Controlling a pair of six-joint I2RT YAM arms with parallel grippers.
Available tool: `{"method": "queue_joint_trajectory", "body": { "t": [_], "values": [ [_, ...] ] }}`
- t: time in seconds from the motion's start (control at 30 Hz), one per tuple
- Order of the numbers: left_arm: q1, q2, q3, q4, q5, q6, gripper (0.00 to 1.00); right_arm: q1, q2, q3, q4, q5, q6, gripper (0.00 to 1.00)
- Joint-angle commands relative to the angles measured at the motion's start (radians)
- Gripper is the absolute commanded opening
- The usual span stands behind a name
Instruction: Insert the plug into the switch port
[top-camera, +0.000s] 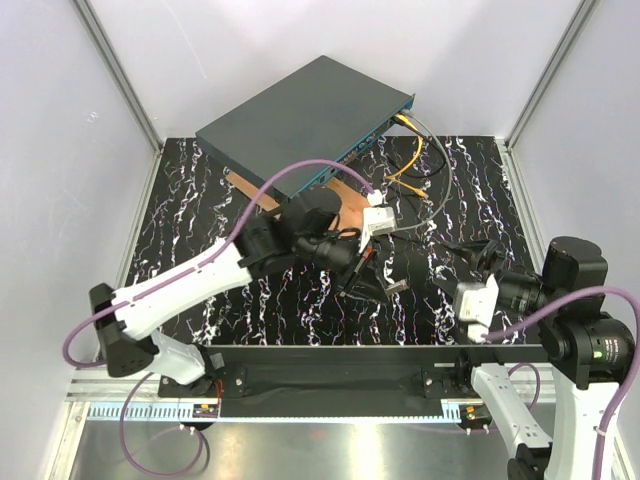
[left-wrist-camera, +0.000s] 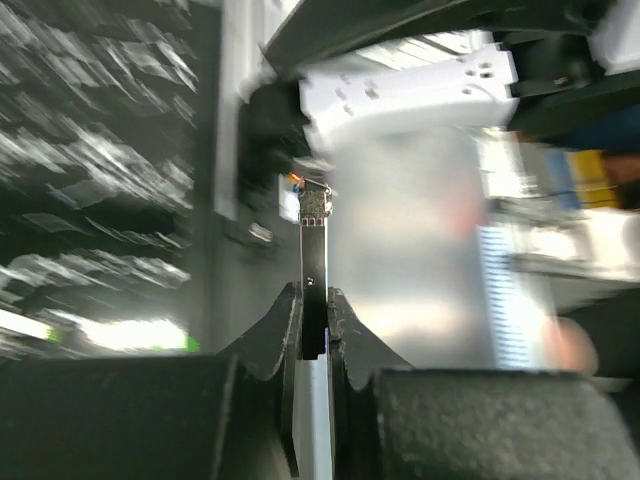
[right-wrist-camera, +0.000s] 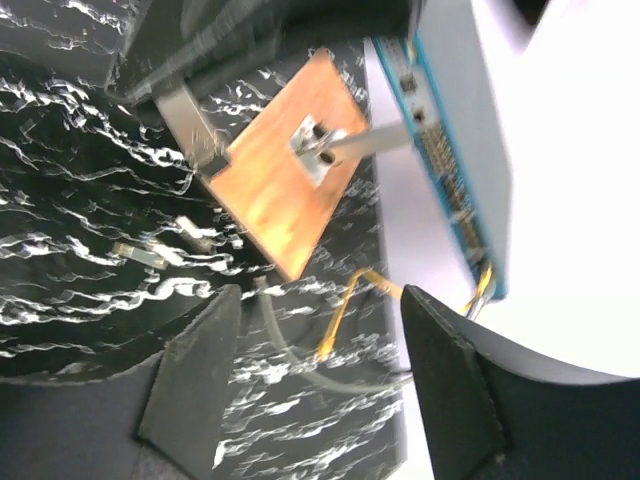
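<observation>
The plug (left-wrist-camera: 315, 210) is taken to be the small pale piece at the tip of a thin dark strip, which is clamped edge-on between the jaws of the left gripper (left-wrist-camera: 313, 297). Heavy blur in the left wrist view prevents a firmer identification. The jaws of the right gripper (right-wrist-camera: 320, 292) are spread wide, and nothing is held between them. The switch (top-camera: 300, 115) is set askew at the far side of the bench (top-camera: 190, 210), and the wooden board (right-wrist-camera: 280, 190) lies between the left gripper and the switch's front face. Misalignment is judged the main risk. The strip is pinched only at its near end, so it may pivot or slip on contact with a socket rim, and an angled approach is required by the skewed switch. The yellow cables (right-wrist-camera: 337, 312) leaving one end of the socket row (right-wrist-camera: 440, 150) may be snagged. The socket row is shown clearly only in the right wrist view. The grip is shown up close only in the left wrist view, in which no switch is seen. The spacing of both arms is given only by the top view.
</observation>
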Motion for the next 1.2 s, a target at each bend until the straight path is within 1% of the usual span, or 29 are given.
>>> {"method": "queue_joint_trajectory", "body": {
  "t": [0.0, 0.03, 0.07, 0.1, 0.13, 0.27, 0.3, 0.33, 0.4, 0.5, 0.57, 0.7, 0.83, 1.03, 1.17],
  "values": [
    [0.02, 0.05, 0.007, 0.07, 0.198, -0.262, 0.0, 0.002, 0.008, 0.033, -0.098, -0.102, -0.323, 0.69],
    [0.021, 0.09, 0.018, 0.058, 0.229, -0.276, 0.0, 0.002, 0.027, 0.058, -0.23, -0.111, -0.397, 0.66],
    [0.023, 0.107, 0.032, 0.034, 0.233, -0.293, 0.0, 0.002, 0.04, 0.072, -0.302, -0.108, -0.534, 0.65],
    [0.029, 0.121, 0.044, 0.026, 0.239, -0.302, 0.0, 0.002, 0.057, 0.086, -0.369, -0.096, -0.586, 0.64],
    [0.034, 0.142, 0.059, 0.026, 0.243, -0.313, 0.0, 0.002, 0.077, 0.096, -0.415, -0.094, -0.588, 0.63],
    [0.061, 0.19, 0.082, 0.055, 0.278, -0.394, 0.0, 0.004, 0.108, 0.07, -0.414, -0.071, -0.605, 0.64],
    [0.078, 0.205, 0.081, 0.069, 0.305, -0.408, 0.0, 0.004, 0.129, 0.078, -0.414, -0.089, -0.594, 0.64],
    [0.086, 0.211, 0.078, 0.122, 0.333, -0.423, 0.0, 0.004, 0.139, 0.078, -0.417, -0.1, -0.58, 0.64],
    [0.106, 0.236, 0.101, 0.132, 0.367, -0.428, 0.0, 0.004, 0.152, 0.069, -0.416, -0.114, -0.573, 0.64],
    [0.132, 0.268, 0.174, 0.052, 0.341, -0.362, 0.0, 0.005, 0.154, 0.031, -0.414, -0.116, -0.579, 0.63],
    [0.158, 0.279, 0.187, 0.03, 0.309, -0.352, 0.0, 0.005, 0.131, -0.026, -0.416, -0.12, -0.591, 0.63],
    [0.184, 0.297, 0.187, 0.001, 0.257, -0.327, 0.0, 0.005, 0.108, -0.087, -0.414, -0.123, -0.609, 0.62],
    [0.189, 0.319, 0.205, -0.025, 0.238, -0.307, 0.0, 0.005, 0.113, -0.121, -0.414, -0.114, -0.64, 0.61],
    [0.184, 0.332, 0.205, -0.026, 0.229, -0.305, 0.0, 0.005, 0.14, -0.132, -0.414, -0.114, -0.657, 0.61],
    [0.17, 0.337, 0.213, -0.028, 0.229, -0.296, 0.0, 0.005, 0.153, -0.154, -0.414, -0.088, -0.686, 0.61]
  ]
}}
